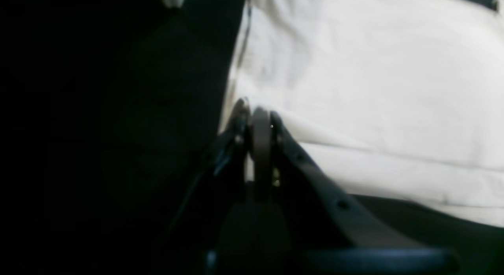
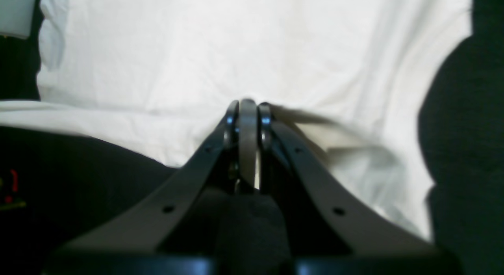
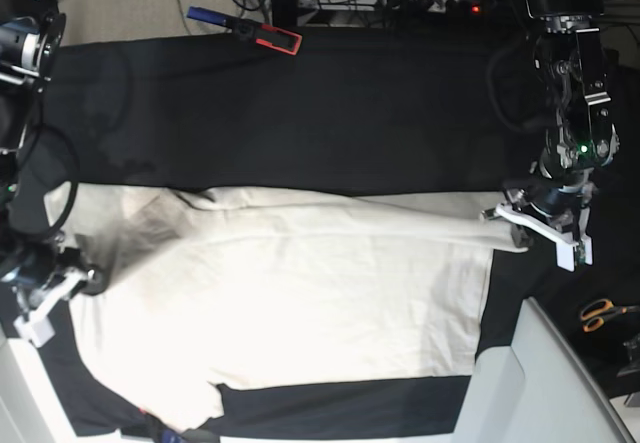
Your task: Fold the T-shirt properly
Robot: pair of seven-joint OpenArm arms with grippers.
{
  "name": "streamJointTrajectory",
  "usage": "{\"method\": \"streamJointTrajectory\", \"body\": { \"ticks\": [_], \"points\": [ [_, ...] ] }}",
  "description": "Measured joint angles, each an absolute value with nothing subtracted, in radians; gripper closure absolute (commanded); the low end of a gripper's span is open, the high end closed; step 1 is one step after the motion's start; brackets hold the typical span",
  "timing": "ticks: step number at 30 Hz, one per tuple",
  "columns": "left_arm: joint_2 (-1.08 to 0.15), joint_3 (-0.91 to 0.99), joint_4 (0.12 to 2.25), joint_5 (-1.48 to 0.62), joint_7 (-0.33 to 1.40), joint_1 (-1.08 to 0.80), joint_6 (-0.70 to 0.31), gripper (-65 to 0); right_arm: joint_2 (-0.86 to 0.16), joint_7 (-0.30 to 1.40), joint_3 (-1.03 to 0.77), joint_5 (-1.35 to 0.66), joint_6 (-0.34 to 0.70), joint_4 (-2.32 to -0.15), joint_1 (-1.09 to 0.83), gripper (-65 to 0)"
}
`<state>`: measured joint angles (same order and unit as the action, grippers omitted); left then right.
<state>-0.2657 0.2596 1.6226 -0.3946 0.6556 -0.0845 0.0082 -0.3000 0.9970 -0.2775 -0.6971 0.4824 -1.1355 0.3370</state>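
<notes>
At nine and three o'clock, my right gripper (image 3: 75, 281) and left gripper (image 3: 522, 221) each pinch an edge of the T-shirt (image 3: 320, 293). An uneven pull could slip the thin fabric free. Cream, wrinkled, it lies spread across the black table cloth (image 3: 300, 113).

Base view looks straight down from high above the black-clothed desk (image 3: 300, 113), taking in the whole plain cream cotton T-shirt (image 3: 300, 293). Both wrist views sit low and very close behind their jaws, facing along them onto that same cream fabric (image 1: 374, 70) (image 2: 236, 50), blurred, which all three views share.
</notes>
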Motion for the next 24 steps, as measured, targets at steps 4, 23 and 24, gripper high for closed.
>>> {"method": "streamJointTrajectory", "body": {
  "ticks": [4,23,24],
  "points": [
    [-0.256,0.259,1.620,-0.313,0.664,-0.066,0.011,0.0,-0.302,0.942,-0.235,-0.693,0.482,-1.055,0.364,-0.2],
    [-0.263,0.185,1.404,-0.300,0.652,0.032,0.004,0.0,-0.301,0.837,-0.232,-0.690,0.480,-0.991,0.399,-0.2],
    [-0.263,0.185,1.397,-0.299,0.651,0.039,0.004,0.0,-0.301,0.828,-0.231,-0.691,0.480,-0.991,0.399,-0.2]
  ]
}}
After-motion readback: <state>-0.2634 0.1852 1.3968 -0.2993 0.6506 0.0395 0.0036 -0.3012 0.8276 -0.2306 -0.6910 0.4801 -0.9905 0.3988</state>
